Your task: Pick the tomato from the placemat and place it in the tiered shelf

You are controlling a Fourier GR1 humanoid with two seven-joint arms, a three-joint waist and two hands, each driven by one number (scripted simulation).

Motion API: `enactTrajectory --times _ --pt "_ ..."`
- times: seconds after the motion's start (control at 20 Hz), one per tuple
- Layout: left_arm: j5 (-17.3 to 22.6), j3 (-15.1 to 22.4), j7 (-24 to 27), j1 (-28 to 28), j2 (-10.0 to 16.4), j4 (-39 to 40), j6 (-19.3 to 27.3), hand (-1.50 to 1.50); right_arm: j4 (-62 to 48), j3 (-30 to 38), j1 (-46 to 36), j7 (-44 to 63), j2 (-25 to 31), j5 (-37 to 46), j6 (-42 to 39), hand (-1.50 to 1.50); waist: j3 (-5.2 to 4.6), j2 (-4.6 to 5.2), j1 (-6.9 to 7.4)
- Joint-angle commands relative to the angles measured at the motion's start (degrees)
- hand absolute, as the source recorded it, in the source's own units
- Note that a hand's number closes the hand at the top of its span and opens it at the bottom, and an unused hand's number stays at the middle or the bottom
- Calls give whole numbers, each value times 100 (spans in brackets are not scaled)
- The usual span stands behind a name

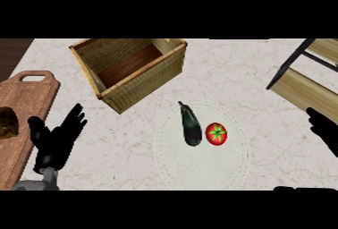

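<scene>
A red tomato (216,133) with a green star-shaped top lies on a pale round placemat (173,166) near the middle of the counter. A dark eggplant (190,125) lies just left of it on the same mat, almost touching. The tiered shelf (305,79), light wood with a black frame, stands at the upper right. My right hand (323,127) shows at the right edge, below the shelf and well right of the tomato, fingers straight. My left hand (58,136) rests open at the lower left, fingers up, far from the mat.
A woven basket (148,76) with a wooden floor stands behind the mat at upper centre. A wooden cutting board (20,120) runs along the left edge with a dark brown item (6,121) on it. Bare marble counter lies between mat and shelf.
</scene>
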State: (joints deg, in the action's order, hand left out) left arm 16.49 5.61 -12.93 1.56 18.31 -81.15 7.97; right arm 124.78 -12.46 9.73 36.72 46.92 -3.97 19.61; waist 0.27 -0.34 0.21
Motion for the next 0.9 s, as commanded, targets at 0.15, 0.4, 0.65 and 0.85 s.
enactTrajectory --times 0.15,0.4,0.65,0.85 --pt "38 -42 -213 293 -65 444 -136 0 -42 -873 -1669 2632 -215 1162 322 -150 -50 72 142" --pt "34 -18 -313 206 -30 238 -200 0 -897 -1530 -2576 3538 -735 1922 53 -150 -46 65 196" --pt "-10 -124 -337 271 3 363 -183 0 -1445 -1747 -3066 3993 -1196 1819 -501 -150 -41 50 113" --pt "-8 -150 -180 20 -63 350 -255 0 -1825 -1885 -3391 4096 -1568 2001 -732 -150 -37 37 71"
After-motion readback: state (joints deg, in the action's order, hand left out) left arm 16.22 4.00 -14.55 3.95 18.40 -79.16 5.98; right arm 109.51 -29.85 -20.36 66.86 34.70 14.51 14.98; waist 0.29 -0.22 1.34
